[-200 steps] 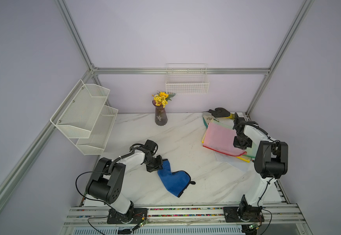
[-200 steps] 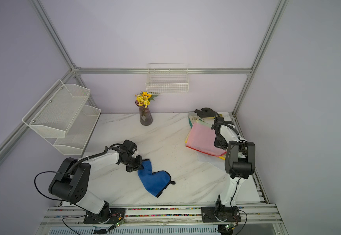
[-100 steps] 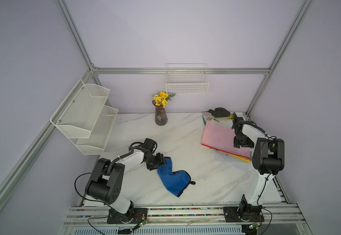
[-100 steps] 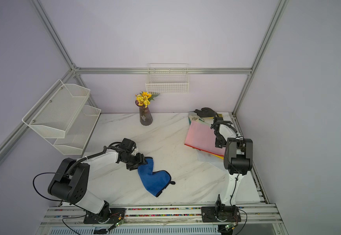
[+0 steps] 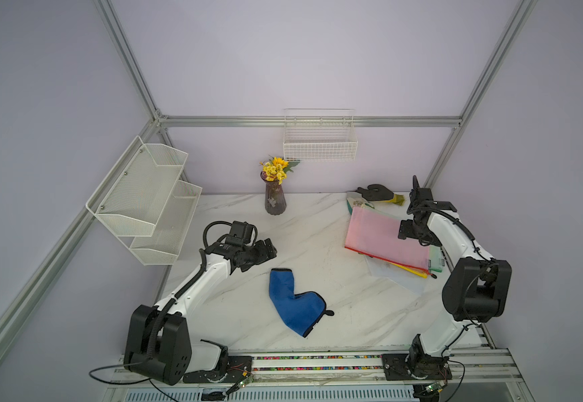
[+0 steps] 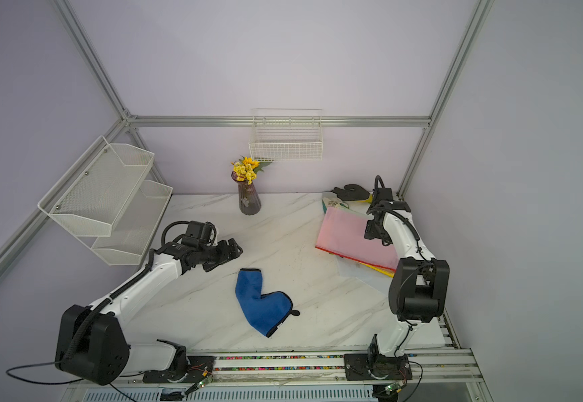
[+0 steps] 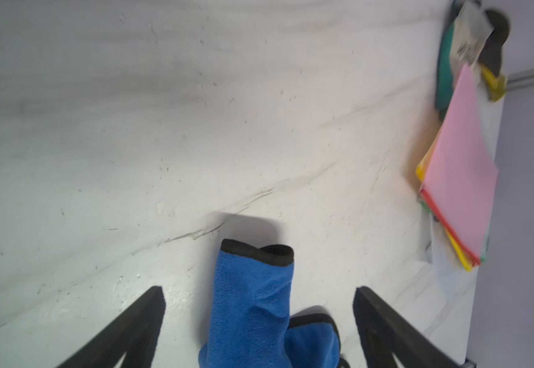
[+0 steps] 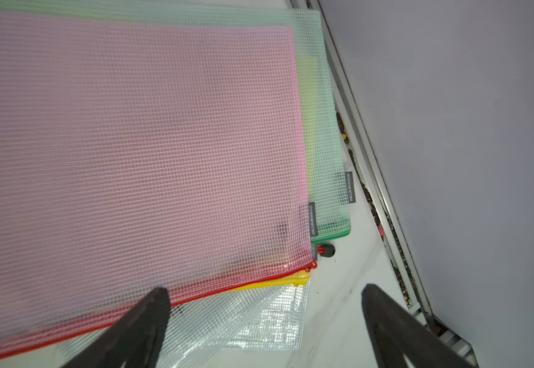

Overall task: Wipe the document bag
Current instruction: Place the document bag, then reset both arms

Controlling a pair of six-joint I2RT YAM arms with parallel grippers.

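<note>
The pink mesh document bag [image 5: 384, 240] [image 6: 349, 240] [image 8: 131, 143] lies on top of a pile of bags at the table's right side; it shows far off in the left wrist view too [image 7: 460, 172]. A blue cloth mitt [image 5: 295, 301] [image 6: 260, 301] [image 7: 252, 302] lies flat at the table's middle front. My left gripper [image 5: 265, 250] [image 6: 230, 249] [image 7: 259, 291] hovers open just left of the mitt's cuff, holding nothing. My right gripper [image 5: 406, 233] [image 6: 370, 231] [image 8: 264, 290] is open over the pink bag's right edge, near its red zip, holding nothing.
Green [image 8: 329, 159], yellow [image 8: 278, 282] and clear [image 8: 227, 318] bags lie under the pink one. A black and yellow glove [image 5: 377, 193] sits behind the pile. A vase of yellow flowers [image 5: 275, 198] stands at the back. A white mesh shelf [image 5: 143, 198] hangs at left. The right wall is close.
Both grippers have opened. The left one let go of the blue mitt and drew back from it. The right one let go of the pink bag, which now lies flatter on the pile.
</note>
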